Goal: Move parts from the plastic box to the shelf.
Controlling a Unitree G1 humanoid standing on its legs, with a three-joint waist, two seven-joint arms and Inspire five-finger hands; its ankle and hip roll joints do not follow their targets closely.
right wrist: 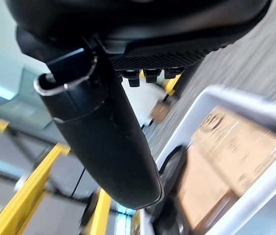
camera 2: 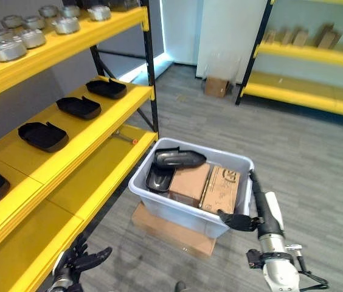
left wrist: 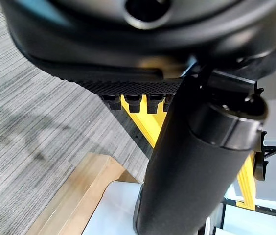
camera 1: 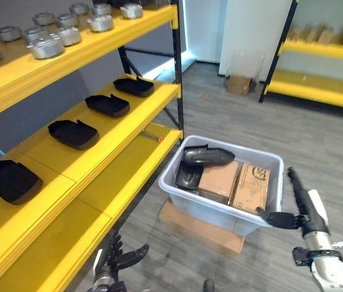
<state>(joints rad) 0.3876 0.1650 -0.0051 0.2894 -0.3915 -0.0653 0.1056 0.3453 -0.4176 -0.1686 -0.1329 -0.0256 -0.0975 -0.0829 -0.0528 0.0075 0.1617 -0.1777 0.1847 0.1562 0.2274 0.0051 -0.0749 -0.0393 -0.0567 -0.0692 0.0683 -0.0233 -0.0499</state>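
Observation:
A pale plastic box (camera 1: 209, 210) stands on the floor by the yellow shelf (camera 1: 123, 131). It holds two black moulded parts (camera 1: 205, 156) at its far left end, one lying across the other, next to two cardboard cartons (camera 1: 219, 180). Several similar black parts (camera 1: 73, 134) lie in a row on the middle shelf level. My right hand (camera 1: 306, 205) hovers just right of the box's near corner, open, fingers straight, thumb pointing at the box wall. My left hand (camera 1: 121, 256) hangs low by the shelf's bottom edge, open with fingers spread, holding nothing.
The box rests on a flat cardboard carton (camera 1: 203, 236). Round metal parts (camera 1: 45, 46) fill the top shelf level. The lowest shelf level (camera 1: 126, 176) is bare. A second yellow rack (camera 1: 317, 52) and a small carton (camera 1: 239, 84) stand far back across open grey floor.

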